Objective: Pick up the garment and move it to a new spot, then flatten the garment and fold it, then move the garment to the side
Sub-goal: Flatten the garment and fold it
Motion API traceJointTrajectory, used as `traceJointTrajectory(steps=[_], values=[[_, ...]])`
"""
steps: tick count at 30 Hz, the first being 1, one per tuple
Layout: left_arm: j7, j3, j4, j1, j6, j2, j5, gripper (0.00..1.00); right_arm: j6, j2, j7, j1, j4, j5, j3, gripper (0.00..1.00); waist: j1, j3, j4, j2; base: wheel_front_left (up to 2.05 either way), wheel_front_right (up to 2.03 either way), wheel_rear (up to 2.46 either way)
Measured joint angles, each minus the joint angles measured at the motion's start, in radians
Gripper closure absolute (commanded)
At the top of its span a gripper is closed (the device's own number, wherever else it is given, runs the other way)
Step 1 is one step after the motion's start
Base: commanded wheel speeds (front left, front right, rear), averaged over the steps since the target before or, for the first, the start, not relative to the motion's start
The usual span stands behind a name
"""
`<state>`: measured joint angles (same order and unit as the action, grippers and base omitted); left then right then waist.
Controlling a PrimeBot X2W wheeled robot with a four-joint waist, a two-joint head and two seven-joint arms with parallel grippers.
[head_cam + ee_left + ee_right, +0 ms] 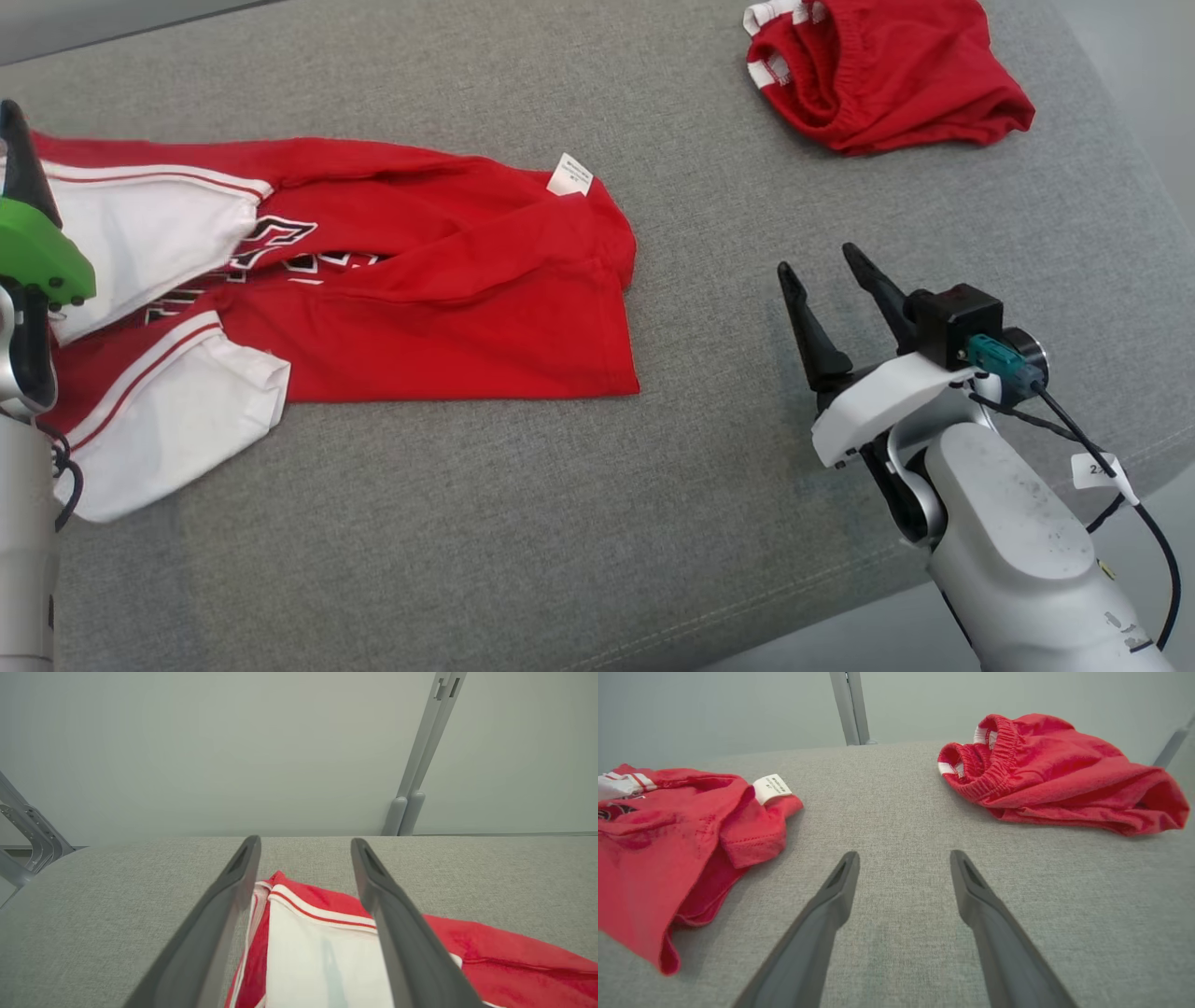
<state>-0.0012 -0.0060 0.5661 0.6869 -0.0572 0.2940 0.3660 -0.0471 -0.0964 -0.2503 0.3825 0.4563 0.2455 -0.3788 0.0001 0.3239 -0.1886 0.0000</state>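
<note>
Standing wide apart, the two long dark fingers of the left gripper (304,843) clasp nothing. They are spread above a white sleeve (322,956) edged with red piping, which lies between and under them in the left wrist view. They do not touch the cloth. That sleeve belongs to the red and white jersey shirt (448,308) with black-and-white lettering, which lies partly folded on the grey fabric-covered table (560,532). In the head view the left gripper's green housing (37,247) sits at the far left edge over the sleeve end of the shirt. The shirt's red body runs from there toward the table's middle, and its hem end is rumpled and turned over.

The right gripper (817,261) is likewise unclenched and empty, poised over bare table to the right of the shirt's hem edge and well apart from it. A black cable with a small white tag (1094,469) hangs from that wrist.

Farther off, near the table's far right corner, lies a crumpled pair of red shorts (887,79) with an elastic waistband, well apart from both grippers and the shirt. Bare grey cloth lies between the right gripper and each garment.

From its low angle, the right wrist view shows the shirt's hem as stacked layers, with a white care label (771,788) on the top fold. The left wrist view takes in a pale wall and grey metal struts (420,765) beyond the table's far edge.
</note>
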Motion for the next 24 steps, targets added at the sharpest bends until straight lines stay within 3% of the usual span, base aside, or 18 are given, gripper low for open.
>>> traceJointTrajectory(steps=[8,17,24], values=[[-0.075,-0.006,-0.004,0.074,0.005,-0.007,-0.004,0.00,-0.003,-0.008,0.000,0.022,-0.012,0.000,0.010,0.00,0.0000,0.019,0.017,0.0000,0.00,0.00,0.00],[-0.220,-0.048,-0.069,0.062,0.041,-0.099,-0.002,0.00,-0.049,-0.018,0.000,0.046,-0.004,0.006,-0.024,0.00,0.0000,-0.017,0.106,0.0000,0.00,0.00,0.00],[-0.240,-0.075,-0.134,-0.059,0.066,-0.180,0.009,0.00,-0.063,0.006,0.006,0.046,0.033,0.090,-0.027,0.00,0.0000,-0.049,0.171,0.0000,0.00,0.00,0.00]])
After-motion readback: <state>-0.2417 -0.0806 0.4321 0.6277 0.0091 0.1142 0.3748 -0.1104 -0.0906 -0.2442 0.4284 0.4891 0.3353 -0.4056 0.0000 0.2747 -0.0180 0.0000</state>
